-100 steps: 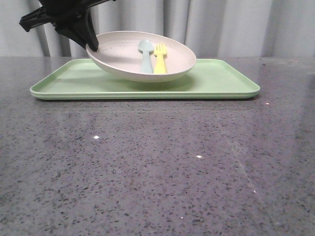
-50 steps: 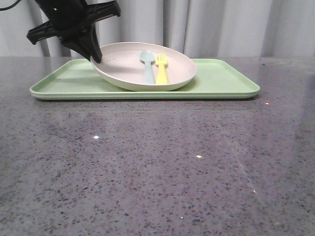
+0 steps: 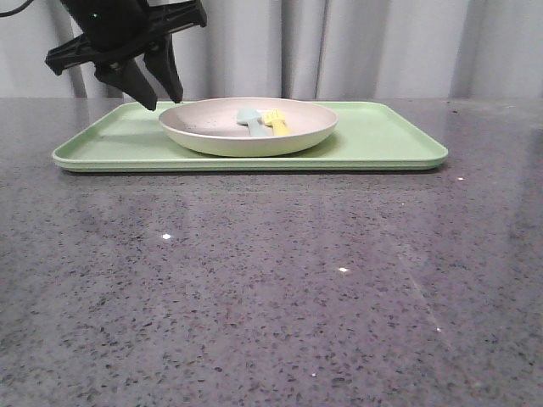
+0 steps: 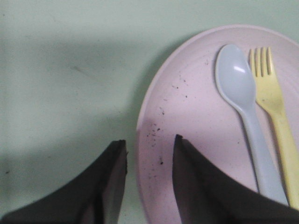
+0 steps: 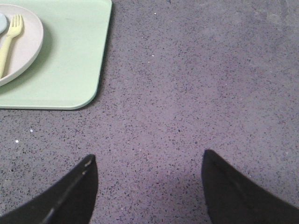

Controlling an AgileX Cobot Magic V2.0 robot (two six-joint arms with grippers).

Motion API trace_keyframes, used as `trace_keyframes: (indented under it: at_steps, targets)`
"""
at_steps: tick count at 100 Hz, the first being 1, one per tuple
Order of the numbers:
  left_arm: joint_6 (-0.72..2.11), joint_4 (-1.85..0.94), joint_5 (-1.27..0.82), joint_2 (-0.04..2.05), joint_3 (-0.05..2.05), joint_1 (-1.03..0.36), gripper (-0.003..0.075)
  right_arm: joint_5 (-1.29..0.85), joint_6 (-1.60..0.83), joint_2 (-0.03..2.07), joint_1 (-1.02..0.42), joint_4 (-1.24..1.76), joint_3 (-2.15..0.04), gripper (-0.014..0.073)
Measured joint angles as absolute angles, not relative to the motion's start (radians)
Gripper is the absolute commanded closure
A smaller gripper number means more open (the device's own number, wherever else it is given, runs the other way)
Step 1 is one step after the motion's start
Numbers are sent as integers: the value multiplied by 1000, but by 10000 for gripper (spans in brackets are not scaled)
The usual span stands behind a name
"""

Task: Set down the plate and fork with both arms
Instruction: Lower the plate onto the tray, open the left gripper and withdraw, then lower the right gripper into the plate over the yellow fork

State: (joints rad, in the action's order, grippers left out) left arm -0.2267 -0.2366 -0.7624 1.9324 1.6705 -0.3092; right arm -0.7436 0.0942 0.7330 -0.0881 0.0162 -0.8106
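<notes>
The main risk from here is a clumsy exit by the left end effector [image 3: 155,91]: in the left wrist view one finger [image 4: 196,186] sits over the inside of the plate [image 3: 248,127] and the other over the tray [image 3: 382,136], so the rim runs between them. Any sideways drift before it clears could catch that rim and tip or slide the plate, and the loose fork [image 3: 277,121] and the pale blue spoon [image 3: 248,118] beside it could slip or be thrown out. A second risk lies in picking up the fork: it rests just beside the spoon, nearly touching along the handles, so a wide grasp could take both or nudge the spoon away.

The plate rests flat on the light-green tray, near the tray's middle, with both utensils inside it. The left end effector is open and holds nothing; its tips hover just above the plate's left rim, apart from it as far as the front view shows. The right end effector [image 5: 148,186] is spread wide and empty, over the bare grey surface [image 5: 210,84], well apart from the tray's corner, with the fork off toward the robot's left of it
</notes>
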Motion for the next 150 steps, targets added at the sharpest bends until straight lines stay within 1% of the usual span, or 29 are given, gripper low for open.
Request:
trace_keyframes:
  at_steps: [26,40,50,76,102,130,150]
  targets:
    - [-227,-200,-762,1906,1670,-309,437,-744,94,733,-88,16,-811,109]
    - [-227,-149,-766,1843,1666,-309,437,-744,94,733,-88,16,-811,109]
    - [-227,-108,-766,1781,1625,-309,437,-744,94,742,-88,19,-812,109]
    - [-227,-35,-703,1543,1360,-309,437,-749,94,809,-130,27,-853,109]
    - [-227,6,-658,1286,1108,-309,437,-789,94,941,-212,29,-989,109]
    - [-227,18,-644,1055,931,-309,438,-848,94,1115,-301,29,-1172,109]
    - [-227,35,-644,906,845,-309,438,-919,94,1271,-367,29,-1348,109]
